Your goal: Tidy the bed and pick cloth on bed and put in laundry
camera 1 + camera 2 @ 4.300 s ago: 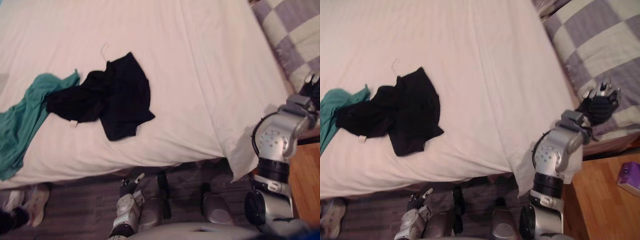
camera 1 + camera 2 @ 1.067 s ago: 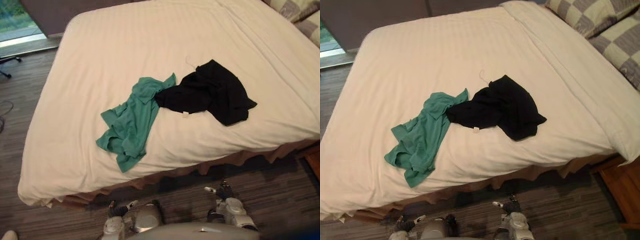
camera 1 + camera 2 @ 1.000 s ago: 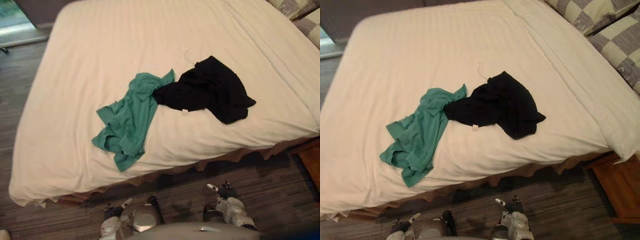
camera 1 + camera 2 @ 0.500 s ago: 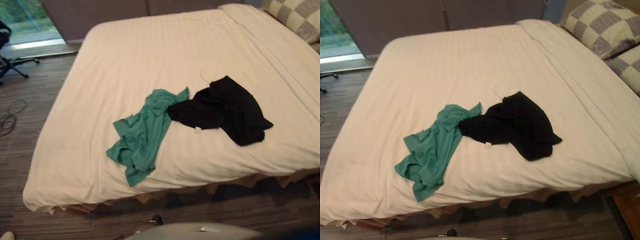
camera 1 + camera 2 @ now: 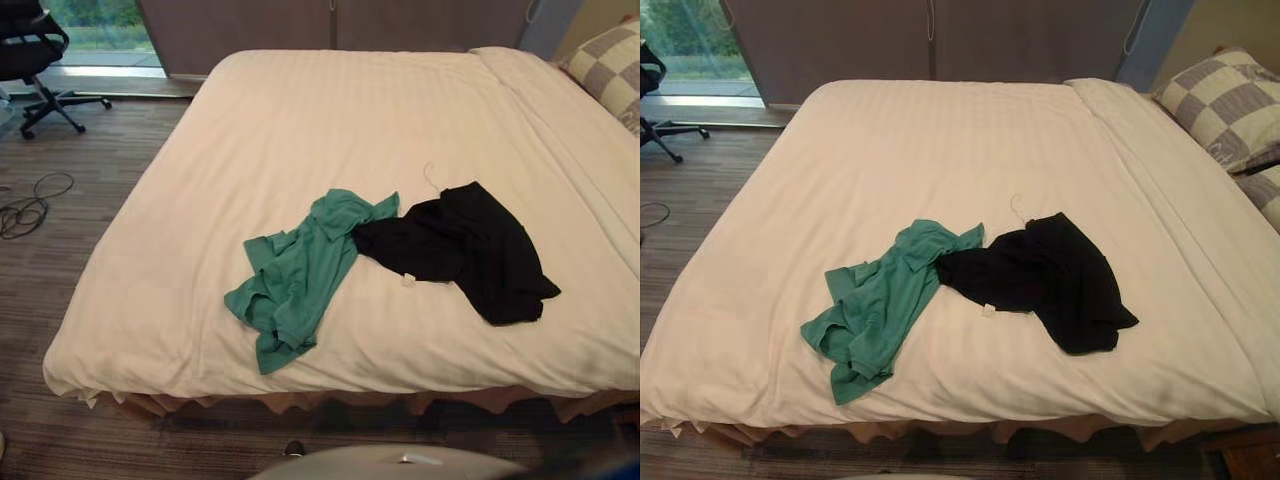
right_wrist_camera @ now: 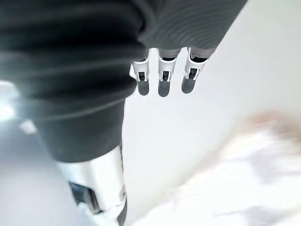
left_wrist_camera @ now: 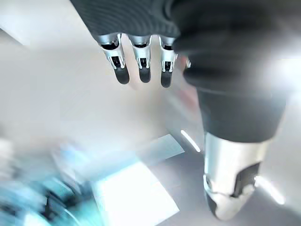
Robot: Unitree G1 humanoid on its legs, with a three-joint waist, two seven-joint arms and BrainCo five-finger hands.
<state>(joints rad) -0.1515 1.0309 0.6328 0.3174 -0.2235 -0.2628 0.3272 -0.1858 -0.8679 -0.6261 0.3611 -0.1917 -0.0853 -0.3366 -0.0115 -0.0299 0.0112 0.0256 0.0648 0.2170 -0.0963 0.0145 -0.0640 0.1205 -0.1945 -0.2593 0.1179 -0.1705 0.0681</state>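
Clothes on the bed [image 5: 300,110]
Green shirt [image 5: 300,275] touches black garment [image 5: 475,250] near the middle of the bed; left hand [image 7: 144,66] and right hand [image 6: 163,81] both loose, holding nothing.

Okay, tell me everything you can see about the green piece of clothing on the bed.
The green garment is teal, of soft, thin-looking cloth, and lies crumpled and bunched in folds rather than spread flat. It runs slantwise on the white bed, from about the middle down towards the near edge, where its lower end stops just short of the drop. Its upper end has what may be a collar or sleeve fold and touches the black garment beside it. No hand is on it.
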